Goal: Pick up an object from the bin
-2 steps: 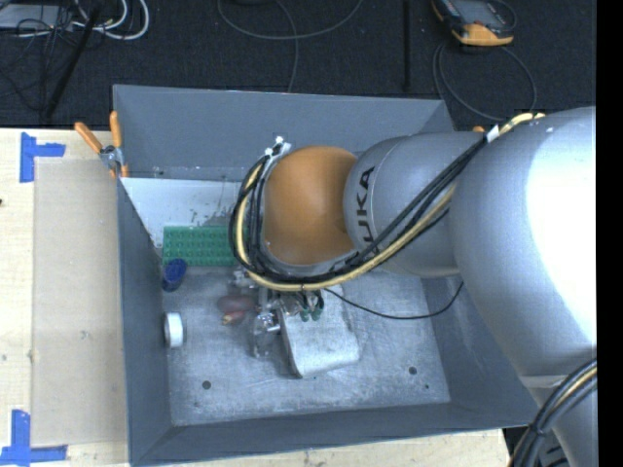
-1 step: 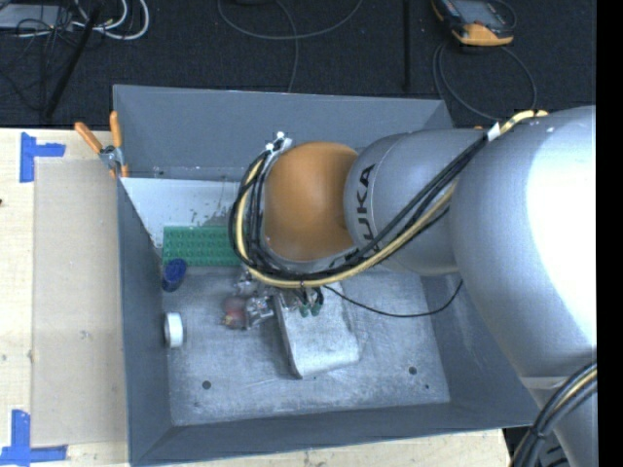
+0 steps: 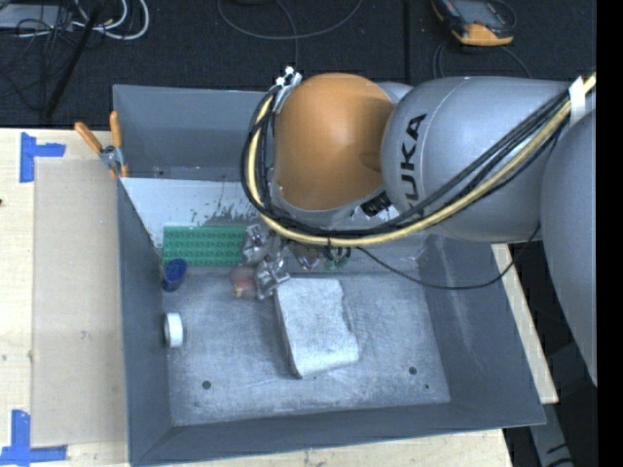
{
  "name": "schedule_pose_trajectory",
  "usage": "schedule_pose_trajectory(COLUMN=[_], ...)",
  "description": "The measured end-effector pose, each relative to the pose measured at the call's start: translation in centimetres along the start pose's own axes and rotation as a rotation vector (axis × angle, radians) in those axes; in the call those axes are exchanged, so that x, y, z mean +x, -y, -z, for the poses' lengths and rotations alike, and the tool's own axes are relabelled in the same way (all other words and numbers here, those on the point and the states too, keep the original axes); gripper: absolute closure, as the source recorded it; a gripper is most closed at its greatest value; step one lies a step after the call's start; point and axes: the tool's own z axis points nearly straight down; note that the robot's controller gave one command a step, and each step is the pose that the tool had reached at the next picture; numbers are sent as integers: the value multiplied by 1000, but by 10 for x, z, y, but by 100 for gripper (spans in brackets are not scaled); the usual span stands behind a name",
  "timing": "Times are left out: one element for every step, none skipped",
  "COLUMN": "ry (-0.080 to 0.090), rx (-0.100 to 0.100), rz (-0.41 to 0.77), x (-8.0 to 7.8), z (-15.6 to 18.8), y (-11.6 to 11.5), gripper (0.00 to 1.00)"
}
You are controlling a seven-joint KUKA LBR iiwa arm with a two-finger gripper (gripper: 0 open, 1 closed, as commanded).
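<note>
My gripper hangs low near the bin's back wall, under the arm's orange cover. Just left of it lies a small pinkish lump, close to the gripper's tip. A pale grey sponge-like block lies on the floor right below the gripper, with its upper left corner at the gripper. A green studded plate leans at the foot of the back wall, left of the gripper.
A small blue cap-like piece sits below the green plate's left end. A small white cylinder lies near the left wall. The arm and its cables cover the bin's back right part.
</note>
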Motion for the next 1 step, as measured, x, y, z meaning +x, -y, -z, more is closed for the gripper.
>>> schedule_pose_trajectory(ry=[-2], rx=[-2], rz=[307], x=[-15], z=[50], y=[-16], gripper=[100])
